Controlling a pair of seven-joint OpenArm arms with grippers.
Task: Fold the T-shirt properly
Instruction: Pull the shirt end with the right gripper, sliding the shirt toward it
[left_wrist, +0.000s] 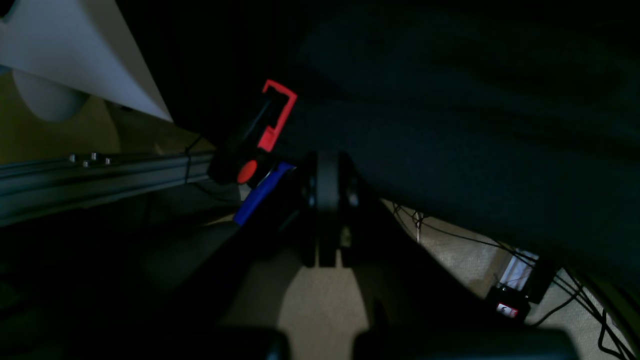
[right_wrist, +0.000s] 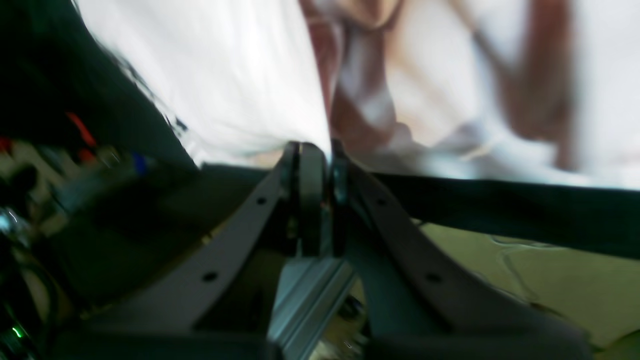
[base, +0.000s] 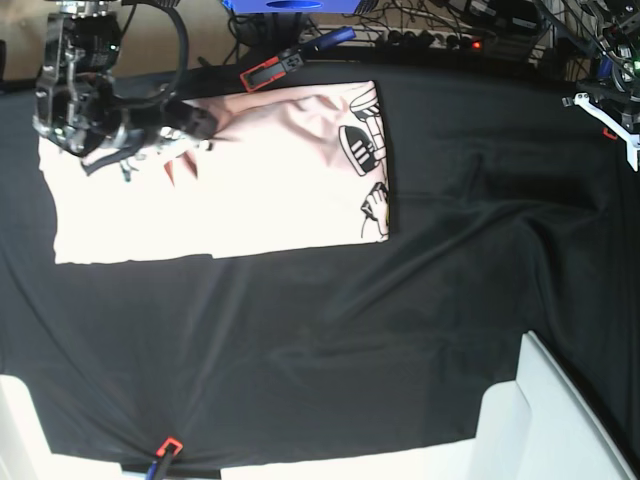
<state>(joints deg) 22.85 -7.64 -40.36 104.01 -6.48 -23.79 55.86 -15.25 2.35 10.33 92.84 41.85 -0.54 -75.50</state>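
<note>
Soft pink T-shirt (base: 230, 180) folded into a rectangle on wrinkled black cloth (base: 400, 330), graphic at its edge. Right gripper (right_wrist: 320, 150) pinching a shirt fold. Left gripper (left_wrist: 327, 165) closed, empty, beside the draped cloth edge.

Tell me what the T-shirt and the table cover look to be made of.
T-shirt: soft, matte knit, probably cotton; pale pink, it creases and bunches where the right gripper pinches it, and carries a black printed graphic along one edge. Black table cloth: thin woven fabric with a faint sheen, lying in long shallow wrinkles.
</note>
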